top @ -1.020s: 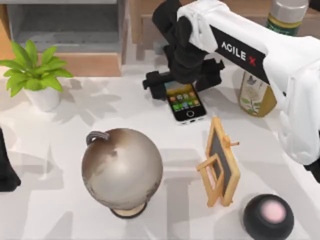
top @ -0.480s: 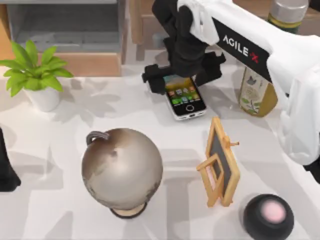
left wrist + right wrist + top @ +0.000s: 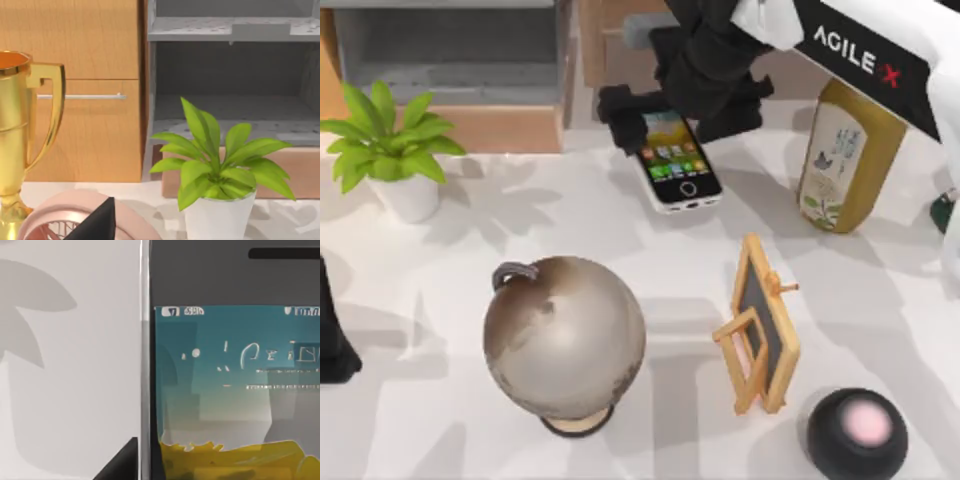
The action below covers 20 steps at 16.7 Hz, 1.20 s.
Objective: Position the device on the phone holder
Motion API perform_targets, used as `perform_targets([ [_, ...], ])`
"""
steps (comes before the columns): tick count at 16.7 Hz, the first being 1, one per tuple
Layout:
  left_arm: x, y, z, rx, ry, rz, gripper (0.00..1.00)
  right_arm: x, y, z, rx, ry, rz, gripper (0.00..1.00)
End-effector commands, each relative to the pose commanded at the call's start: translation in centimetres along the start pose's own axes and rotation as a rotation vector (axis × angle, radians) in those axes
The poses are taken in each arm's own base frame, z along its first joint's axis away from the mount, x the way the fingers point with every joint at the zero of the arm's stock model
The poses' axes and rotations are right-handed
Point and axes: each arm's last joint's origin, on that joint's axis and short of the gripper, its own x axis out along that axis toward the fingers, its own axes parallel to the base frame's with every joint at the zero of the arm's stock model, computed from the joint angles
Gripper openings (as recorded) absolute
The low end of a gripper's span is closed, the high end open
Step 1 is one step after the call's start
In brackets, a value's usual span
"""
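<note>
The right gripper (image 3: 672, 112) sat near the far edge of the table (image 3: 440, 270), closed on the upper end of the phone (image 3: 677, 165), its black fingers at either side of the rim. The phone's lower end with the round home button pointed toward the near side, its lit screen of coloured icons facing up. From above it could not be told whether the phone rested on the table or was held above it. The right wrist view looked straight at the phone (image 3: 230, 365), showing its silver rim and the blue upper part of the screen.

A wooden chalkboard, shaped like a small easel, stood well apart from the phone, toward the near right. A globe (image 3: 564, 340) stood at its left, a dark round speaker (image 3: 857, 432) at its right, and a yellow-green bottle (image 3: 844, 160) near the phone's right. A potted plant (image 3: 390, 150) stood at the far left.

The left arm (image 3: 332, 340) was parked at the left edge; whether its fingers were apart could not be told.
</note>
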Motion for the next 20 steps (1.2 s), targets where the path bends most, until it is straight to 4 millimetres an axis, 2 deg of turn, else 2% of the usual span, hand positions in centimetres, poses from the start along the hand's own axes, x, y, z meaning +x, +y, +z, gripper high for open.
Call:
perform_targets([
  [4, 0.0, 0.0, 0.0, 0.000, 0.000, 0.000, 1.00, -5.4, -1.3, -2.1, -0.023, -0.059, 0.183, 0.00],
  [9, 0.0, 0.0, 0.0, 0.000, 0.000, 0.000, 1.00, -10.3, -5.3, -7.5, -0.072, -0.180, 0.409, 0.00],
  [15, 0.0, 0.0, 0.0, 0.000, 0.000, 0.000, 1.00, -13.5, -12.6, -15.5, -0.160, -0.483, 0.523, 0.00],
  [20, 0.0, 0.0, 0.0, 0.000, 0.000, 0.000, 1.00, -15.0, -19.5, -21.5, -0.230, -0.795, 0.360, 0.00],
])
